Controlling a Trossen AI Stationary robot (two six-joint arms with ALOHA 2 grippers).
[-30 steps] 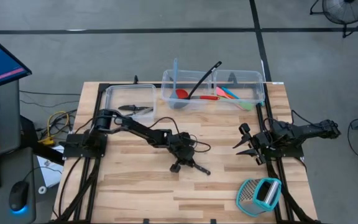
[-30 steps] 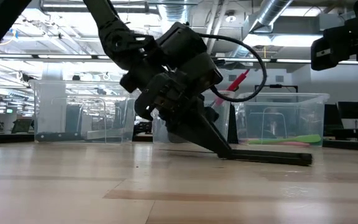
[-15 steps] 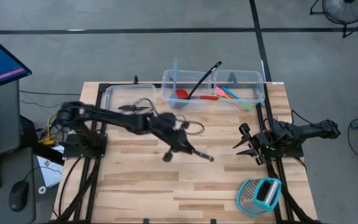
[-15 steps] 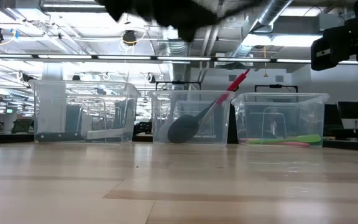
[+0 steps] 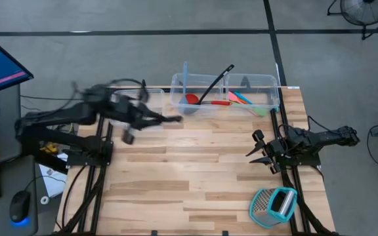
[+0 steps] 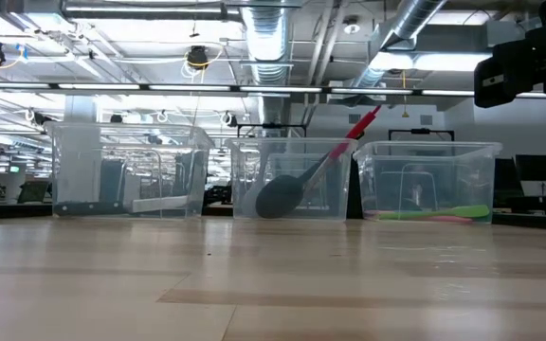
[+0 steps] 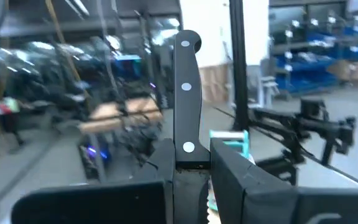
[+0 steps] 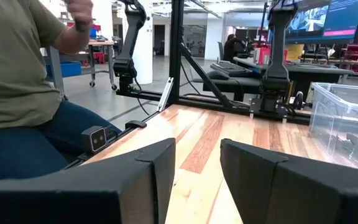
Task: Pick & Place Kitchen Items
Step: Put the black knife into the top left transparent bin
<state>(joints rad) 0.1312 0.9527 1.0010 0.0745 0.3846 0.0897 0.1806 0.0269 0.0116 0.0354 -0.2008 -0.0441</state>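
Note:
My left gripper [image 5: 148, 118] is up in the air at the far left, over the left clear bin [image 5: 136, 103], and is shut on a black-handled knife [image 5: 169, 119]. Its riveted handle [image 7: 186, 87] sticks out past the fingers; part of the blade shows between them. The left bin holds another knife [image 6: 164, 202]. The middle bin [image 5: 199, 105] holds a black spoon [image 5: 215, 82] and a red spoon [image 5: 192, 99]. The right bin [image 5: 273, 92] holds coloured spatulas [image 5: 245, 99]. My right gripper [image 5: 260, 152] is open and empty at the table's right edge. My left gripper pinches the knife between its two fingers [image 7: 229, 168] at the blade end of the handle [image 7: 188, 149]. The fingers lie along the knife, and the handle points on ahead of them toward the table's right. The knife is lifted clear, about level.
A teal-framed metal grater [image 5: 274, 204] lies at the near right corner. A blue spatula [image 5: 185, 75] stands in the middle bin. A seated person [image 8: 23, 81] shows beyond the table in the right wrist view. The bins line the far edge.
My left gripper has lifted the knife off the middle of the table and swung fast up and toward the far left edge, to above the left bin. The knife now hangs clear in the air with its handle pointing toward the table's right. The gripper has left the low view.

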